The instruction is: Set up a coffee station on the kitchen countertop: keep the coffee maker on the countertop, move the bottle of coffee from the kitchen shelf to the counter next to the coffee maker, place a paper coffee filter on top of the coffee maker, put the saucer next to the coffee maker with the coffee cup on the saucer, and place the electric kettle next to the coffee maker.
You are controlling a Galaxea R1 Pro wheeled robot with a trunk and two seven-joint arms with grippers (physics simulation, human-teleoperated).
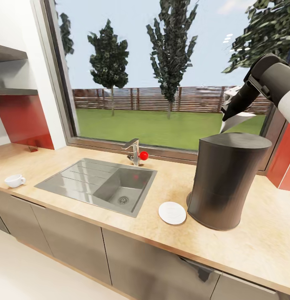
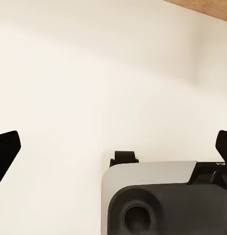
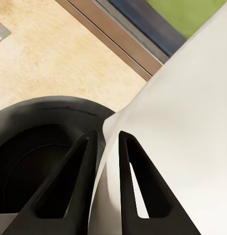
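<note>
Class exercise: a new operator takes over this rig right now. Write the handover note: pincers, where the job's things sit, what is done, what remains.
Right pincer: shut on the white paper cone filter, held above the tall dark grey cylindrical coffee maker.
Left pincer: open, empty.
Flat round white saucer lies on the light tan wood-grain countertop beside the machine. Small white cup stands far off, past the grey inset sink.
Done: saucer placed.
Left: set filter on top, cup onto saucer, fetch coffee bottle and kettle.

Grey sink inset, silver tap with red knob behind; window onto lawn, trees.
</note>
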